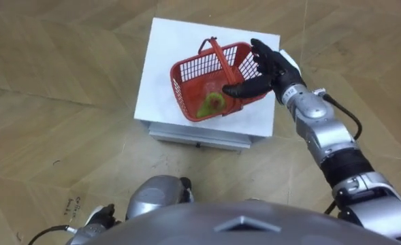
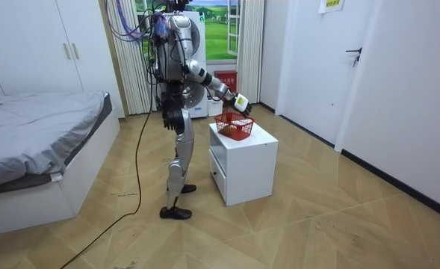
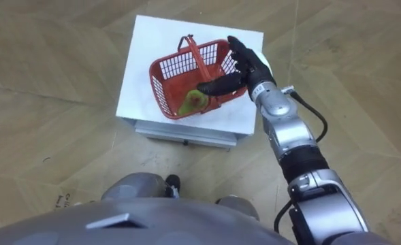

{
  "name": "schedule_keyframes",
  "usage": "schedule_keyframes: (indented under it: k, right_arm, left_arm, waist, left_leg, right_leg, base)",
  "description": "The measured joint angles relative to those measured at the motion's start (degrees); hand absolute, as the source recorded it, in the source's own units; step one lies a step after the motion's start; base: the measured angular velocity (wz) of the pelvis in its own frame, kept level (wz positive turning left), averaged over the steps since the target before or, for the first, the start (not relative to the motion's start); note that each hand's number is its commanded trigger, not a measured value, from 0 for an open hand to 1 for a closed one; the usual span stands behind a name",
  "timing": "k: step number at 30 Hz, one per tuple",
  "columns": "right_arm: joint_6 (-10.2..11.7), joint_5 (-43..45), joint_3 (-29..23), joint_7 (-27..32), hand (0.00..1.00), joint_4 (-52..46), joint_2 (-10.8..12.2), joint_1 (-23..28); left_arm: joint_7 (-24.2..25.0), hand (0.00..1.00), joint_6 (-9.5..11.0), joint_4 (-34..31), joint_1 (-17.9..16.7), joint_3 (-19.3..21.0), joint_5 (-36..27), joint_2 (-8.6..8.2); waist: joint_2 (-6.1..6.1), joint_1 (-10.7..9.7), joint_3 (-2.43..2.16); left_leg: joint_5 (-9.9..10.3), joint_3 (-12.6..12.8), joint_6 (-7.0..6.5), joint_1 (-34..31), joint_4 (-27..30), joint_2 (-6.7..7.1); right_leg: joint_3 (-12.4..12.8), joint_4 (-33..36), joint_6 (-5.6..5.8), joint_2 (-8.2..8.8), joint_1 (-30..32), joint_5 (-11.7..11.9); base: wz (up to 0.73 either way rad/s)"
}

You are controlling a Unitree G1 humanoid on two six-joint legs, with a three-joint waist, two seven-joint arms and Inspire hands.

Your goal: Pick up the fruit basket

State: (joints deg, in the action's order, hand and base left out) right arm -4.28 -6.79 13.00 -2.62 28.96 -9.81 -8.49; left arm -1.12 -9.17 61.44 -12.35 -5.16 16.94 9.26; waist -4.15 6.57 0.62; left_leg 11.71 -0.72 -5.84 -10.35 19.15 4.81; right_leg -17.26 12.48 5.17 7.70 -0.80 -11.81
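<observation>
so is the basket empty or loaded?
Loaded: one green-red fruit lies in the basket, which stands upright on the white cabinet.

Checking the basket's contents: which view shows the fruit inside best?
The left eye view: it looks down into the basket, so the green-and-red fruit lies in plain sight on its floor. The right eye view shows it about as well. In the room view the fruit is too small to tell.
</observation>
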Motion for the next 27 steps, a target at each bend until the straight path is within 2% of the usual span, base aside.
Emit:
schedule_keyframes:
  k: [5,8,10,12,14,15,16,18,20,21,24,27]
  right_arm:
    - [0.02,0.08,-0.82,0.1,0.0,-1.63,-0.09,2.64]
    - [0.01,0.09,-1.14,0.12,0.0,-4.19,-0.17,5.29]
    - [0.07,0.79,-2.68,0.0,0.0,-8.17,-0.16,6.57]
    - [0.64,0.81,-4.45,0.06,0.0,-10.48,-0.32,7.51]
    - [0.76,0.89,-5.75,0.1,0.0,-11.83,-0.33,7.75]
    - [0.91,1.65,-5.99,0.09,0.0,-12.44,-0.55,8.21]
    - [1.04,2.73,-6.52,-0.03,0.0,-13.51,-0.78,9.23]
    - [1.15,2.85,-7.06,-0.07,0.0,-14.32,-0.9,10.53]
    - [1.16,2.85,-7.67,-0.09,0.0,-14.23,-0.95,11.81]
    - [1.3,2.49,-8.2,-0.04,0.0,-13.44,-1.03,12.34]
    - [1.2,2.57,-9.92,0.06,0.0,-10.49,-1.09,14.47]
    - [1.19,2.61,-10.7,0.76,0.0,-7.0,-1.08,15.2]
  left_arm:
    - [-0.28,0.0,0.48,-0.03,0.25,0.65,-0.13,0.01]
    - [-0.61,0.0,0.86,0.28,0.08,1.31,-0.01,-0.02]
    - [-0.43,0.0,0.87,0.23,-0.11,3.33,0.11,-0.26]
    - [-0.43,0.0,0.87,-0.16,-0.22,5.01,0.11,-0.35]
    - [-0.5,0.0,0.87,-0.8,-0.74,6.45,0.19,-0.54]
    - [-0.52,0.0,0.86,-0.91,-1.21,7.13,0.3,-0.75]
    - [-0.56,0.0,0.86,-0.94,-1.3,7.23,0.85,-0.9]
    - [-0.72,0.0,0.87,-0.97,-1.35,7.22,1.25,-1.01]
    - [-0.93,0.0,0.87,-0.97,-1.31,7.23,1.24,-1.14]
    - [-1.07,0.0,0.88,-0.95,-1.04,7.48,1.24,-1.31]
    - [-1.97,0.0,1.13,-0.97,-0.8,7.78,1.11,-1.5]
    - [-2.54,0.0,1.03,-1.23,-0.78,8.7,0.68,-1.42]
  waist:
    - [0.12,-0.81,-0.05]
    - [0.28,-1.0,-0.12]
    - [0.69,-1.87,-0.1]
    - [0.96,-1.98,-0.36]
    - [1.0,-2.02,-0.42]
    - [1.16,-2.35,-0.65]
    - [1.2,-2.87,-0.7]
    - [1.3,-3.3,-0.7]
    - [1.33,-3.35,-0.71]
    - [1.48,-3.65,-0.57]
    - [1.85,-4.88,-0.36]
    - [1.93,-6.31,-0.37]
  left_leg:
    - [0.05,0.18,0.1,0.22,0.06,-0.29]
    - [0.01,0.52,0.15,1.23,-0.47,-0.36]
    - [-0.01,0.6,0.18,1.95,-0.73,-0.35]
    - [-0.04,0.81,0.22,2.68,-1.2,-0.39]
    - [-0.1,1.95,0.29,4.04,-2.03,-0.62]
    - [-0.09,2.11,0.31,4.57,-2.2,-0.65]
    - [-0.12,2.27,0.36,5.2,-2.57,-0.68]
    - [-0.13,2.6,0.45,5.66,-2.93,-0.89]
    - [-0.13,3.41,0.56,6.23,-3.43,-1.12]
    - [-0.11,3.55,0.6,6.73,-3.5,-1.12]
    - [-0.08,3.66,0.64,7.7,-3.98,-1.11]
    - [-0.02,3.89,0.75,8.1,-4.5,-1.13]
  right_leg:
    - [0.33,-0.98,-0.17,-0.4,-0.45,0.51]
    - [1.46,-0.95,-0.19,-0.46,-0.66,0.57]
    - [1.67,-0.98,-0.19,-0.46,-1.24,0.58]
    - [1.89,-0.98,-0.2,-0.46,-1.6,0.58]
    - [3.08,-1.13,-0.2,-0.5,-2.15,0.58]
    - [3.14,-1.46,-0.29,-0.56,-2.52,0.66]
    - [3.21,-1.89,-0.29,-0.6,-3.14,0.73]
    - [3.41,-1.86,-0.34,-0.76,-3.31,0.77]
    - [4.67,-1.87,-0.34,-0.91,-3.45,0.77]
    - [4.62,-2.02,-0.34,-0.92,-4.06,0.77]
    - [4.98,-1.95,-0.34,-0.89,-4.37,0.77]
    - [5.66,-1.92,-0.34,-0.96,-4.38,0.77]
  base:
    - [-0.03]
    - [-0.09]
    - [-0.03]
    - [-0.09]
    - [-0.23]
    - [-0.12]
    - [-0.05]
    - [-0.1]
    - [-0.19]
    - [-0.1]
    - [-0.06]
    - [-0.1]
